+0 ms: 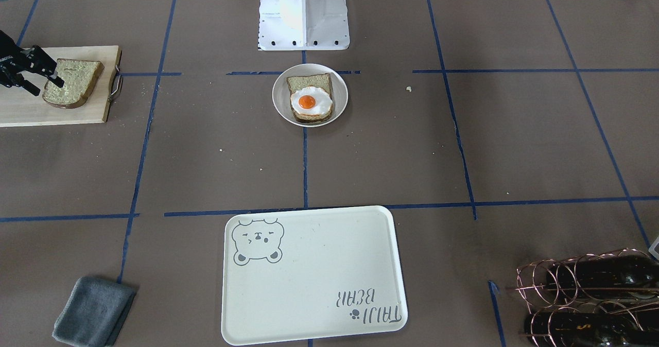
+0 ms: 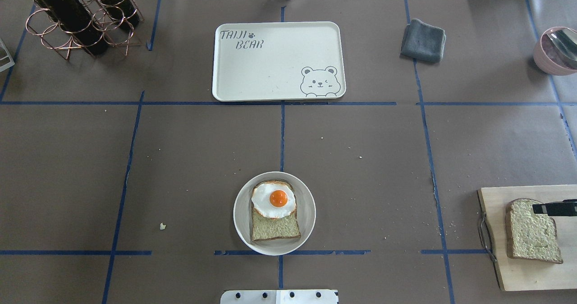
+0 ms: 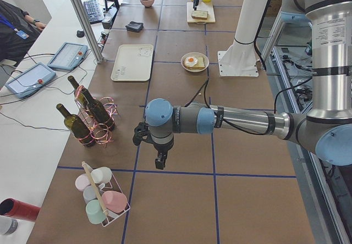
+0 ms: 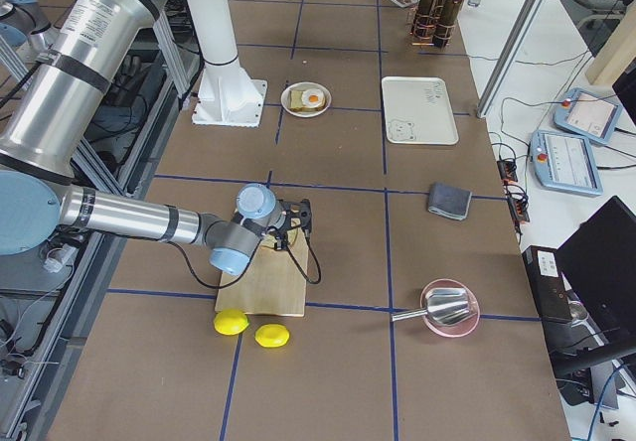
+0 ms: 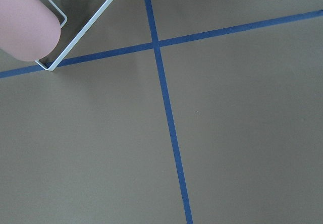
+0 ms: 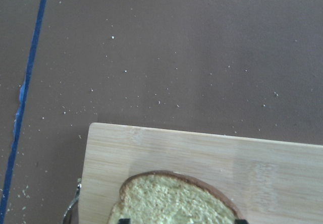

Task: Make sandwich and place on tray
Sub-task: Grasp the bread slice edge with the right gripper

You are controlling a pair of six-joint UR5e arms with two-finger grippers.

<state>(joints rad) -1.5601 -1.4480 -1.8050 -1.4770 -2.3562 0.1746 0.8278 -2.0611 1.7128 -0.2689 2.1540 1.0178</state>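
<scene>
One bread slice lies on the pale wooden cutting board at the robot's right. My right gripper is open just above it, one finger over the slice's far corner. In the right wrist view both fingertips stand apart over the slice. The other slice lies in a small round white dish with the fried egg on it. The white bear tray is bare. My left gripper hangs far off to the left; whether it is open or shut I cannot tell.
A grey cloth lies right of the tray. A copper wine rack with bottles stands at the far left. A pink bowl is at the far right. Two lemons lie beside the cutting board. A mug rack stands near the left gripper.
</scene>
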